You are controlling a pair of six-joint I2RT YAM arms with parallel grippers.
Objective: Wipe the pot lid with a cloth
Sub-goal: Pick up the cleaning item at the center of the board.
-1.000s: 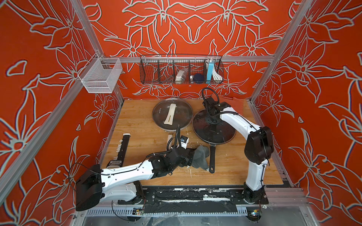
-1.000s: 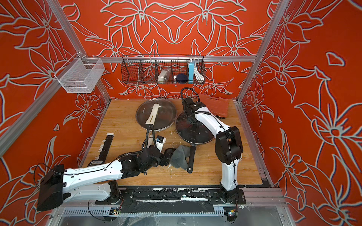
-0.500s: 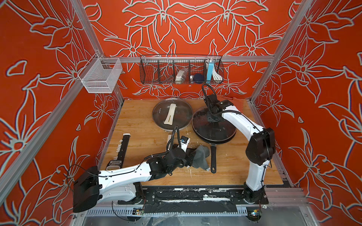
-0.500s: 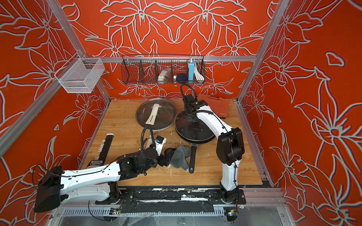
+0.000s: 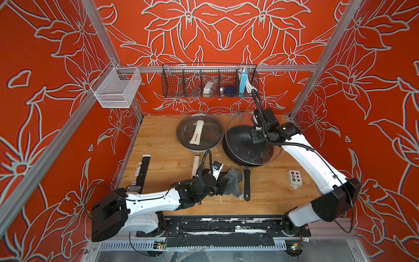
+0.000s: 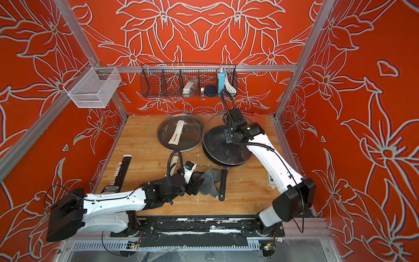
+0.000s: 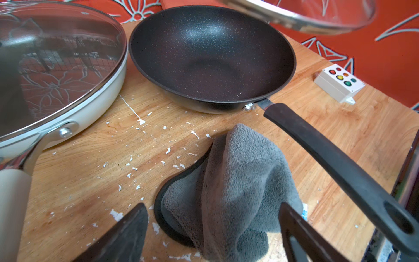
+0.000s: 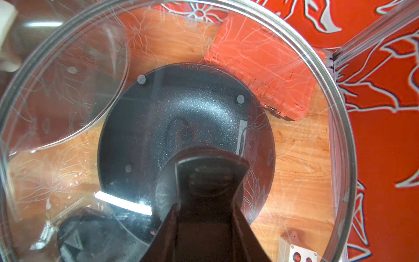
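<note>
Cloth [image 7: 238, 177]: bunched on desk [image 7: 90, 181]
Left claw [image 7: 212, 211]: apart, flanking cloth
Right claw [image 8: 210, 172]: clamped on black-handled lid [image 8: 306, 147]
Pot lid [image 5: 208, 133]: on white pan [image 7: 95, 106]

Was a wooden tabletop [image 5: 163, 145] flecked with white chips [image 7: 140, 121]. Bore a cream pan [image 7: 97, 107], black wok [image 7: 210, 59], crumpled grey cloth [image 7: 238, 181], white button box [image 5: 294, 178] and black bar [image 5: 142, 172].

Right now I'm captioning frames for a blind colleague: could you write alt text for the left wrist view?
A bunched dark grey cloth lies on the table between the fingers of the open left gripper. Beyond it sit a black pan, a cream pan covered by the glass pot lid, and a button box.
</note>
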